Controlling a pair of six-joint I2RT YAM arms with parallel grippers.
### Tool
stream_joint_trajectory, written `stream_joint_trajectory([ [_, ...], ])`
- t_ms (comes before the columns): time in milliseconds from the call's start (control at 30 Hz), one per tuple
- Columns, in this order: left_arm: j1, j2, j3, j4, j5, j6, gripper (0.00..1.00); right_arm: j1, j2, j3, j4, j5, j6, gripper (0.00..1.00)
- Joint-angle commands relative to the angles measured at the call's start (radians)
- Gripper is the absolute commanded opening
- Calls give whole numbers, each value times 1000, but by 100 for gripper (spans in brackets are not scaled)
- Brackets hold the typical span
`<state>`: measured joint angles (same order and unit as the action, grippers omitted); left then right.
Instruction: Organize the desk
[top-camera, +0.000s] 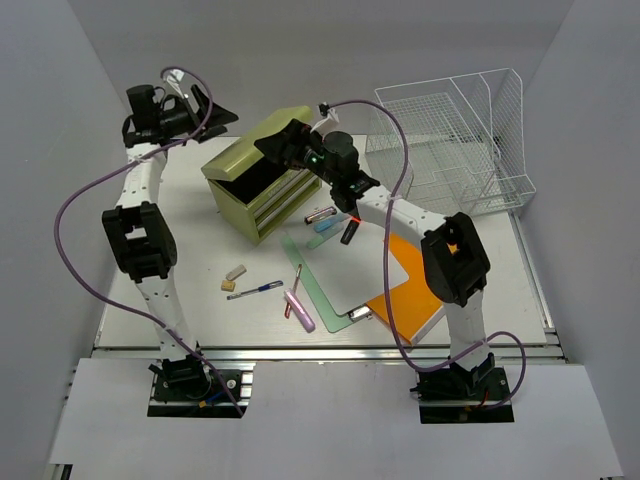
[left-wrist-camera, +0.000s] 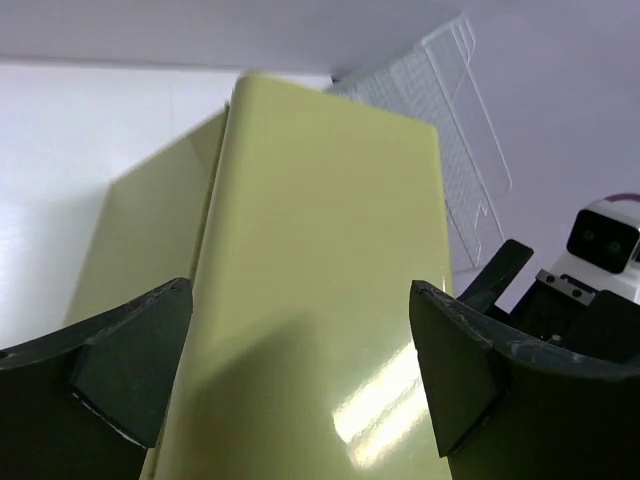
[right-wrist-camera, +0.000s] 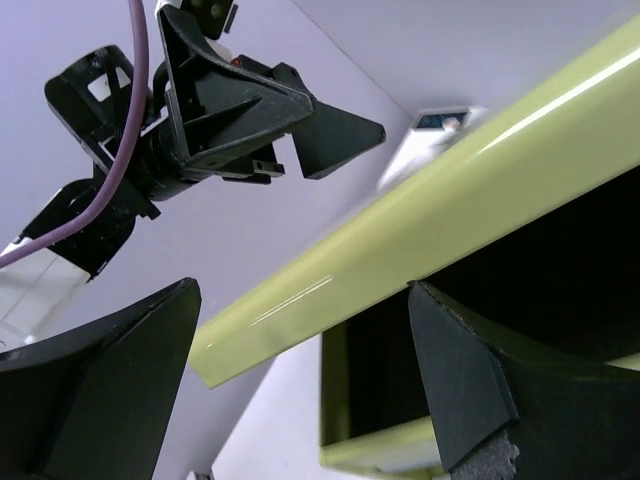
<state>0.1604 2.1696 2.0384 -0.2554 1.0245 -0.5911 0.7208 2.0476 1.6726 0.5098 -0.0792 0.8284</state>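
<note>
The left gripper (top-camera: 214, 108) is seen released, its dark fingers (left-wrist-camera: 130, 370) spread wide with nothing held between them. It is raised over the far left of the scene and aimed at the olive-green metal drawer box (top-camera: 255, 195). In the left wrist view the box's glossy lid (left-wrist-camera: 320, 260) fills the gap between the fingers, though no contact can be made out.

The right gripper (top-camera: 284, 140) is likewise spread and empty. Its fingers (right-wrist-camera: 110, 400) are set to either side of the lid's front edge, which is seen lifted above a dark opening — whether either finger touches the lid cannot be told.

The box is stood on the large flat white desk (top-camera: 195, 215), toward its far left-centre. A silver aluminium rail (top-camera: 330, 350) runs along the desk's front edge. A white wire tray rack (top-camera: 450, 140) is placed at the far right corner, well apart from the box.

Nearer the front, a translucent green clipboard (top-camera: 312, 280) carrying white paper is laid partly over an orange notebook (top-camera: 420, 290). Left of it lie a pink pen (top-camera: 300, 312), a blue pen (top-camera: 255, 290) and two small tan erasers (top-camera: 233, 277). A few small items between box and clipboard are too small to be named.
</note>
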Motion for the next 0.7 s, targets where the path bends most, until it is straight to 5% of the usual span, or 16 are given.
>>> stream_joint_trajectory([
  [0,40,-73,110,-48,-36,13,98,17,37,91,85,1,-37,89],
  [167,53,-151,187,-231,-214,193,98,17,83,215,26,4,-80,89],
  [333,53,-329,54,-308,-478,292,98,16,198,384,-62,-8,-118,89],
  [467,53,-471,-73,-318,-564,336,98,17,298,562,-167,-16,-158,89],
  [667,53,-548,-132,-392,-658,375,98,25,309,568,-151,37,-241,89],
])
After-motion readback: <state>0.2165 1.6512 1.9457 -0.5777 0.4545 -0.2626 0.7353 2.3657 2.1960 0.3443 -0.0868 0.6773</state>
